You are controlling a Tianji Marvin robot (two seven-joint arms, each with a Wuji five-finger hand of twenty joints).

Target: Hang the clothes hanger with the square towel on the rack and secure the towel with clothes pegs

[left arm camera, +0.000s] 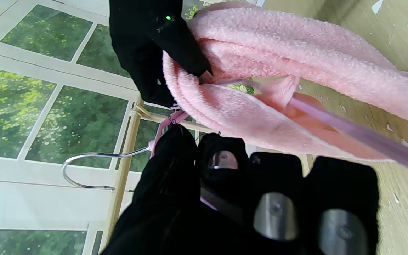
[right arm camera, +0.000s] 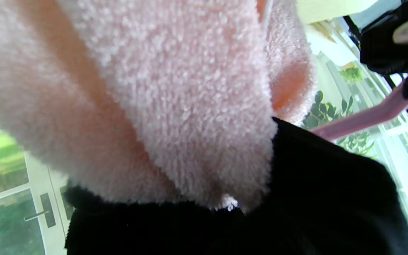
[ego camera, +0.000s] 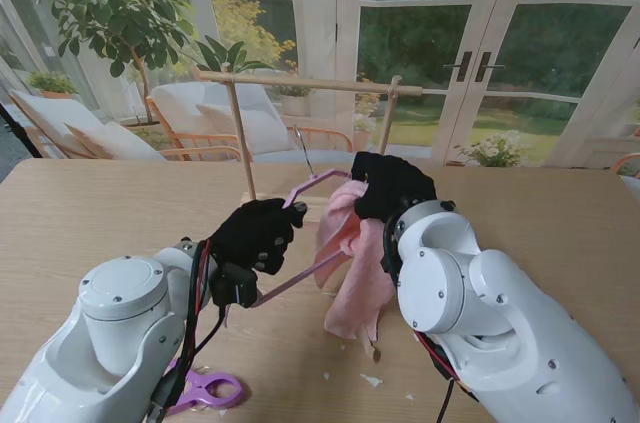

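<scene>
Two black-gloved robot hands hold one pink hanger above the tabletop (ego camera: pixel 90 213), mid-frame in the stand view. Behind them, at upper centre, stands the wooden rack (ego camera: pixel 310 85), its bar well clear of the hanger's metal hook (ego camera: pixel 303 148). The towel (ego camera: pixel 352 273) is draped over the hanger's right half and hangs down toward the tabletop, just left of the right arm. The hanger (ego camera: pixel 300 283) is tilted, its lower bar running from lower left up toward the towel. The left robot hand (ego camera: pixel 255 233) is closed around the hanger's left end, fingers wrapped over the pink bar; its wrist view shows the hook and the rack post beyond. The right robot hand (ego camera: pixel 392 183) is closed on the towel at the hanger's upper right arm; its wrist view is filled with pink pile. At lower left lies a purple looped object (ego camera: pixel 205 390), partly hidden by the left arm; I cannot tell what it is. Pale specks (ego camera: pixel 370 380) dot the tabletop at lower centre.
</scene>
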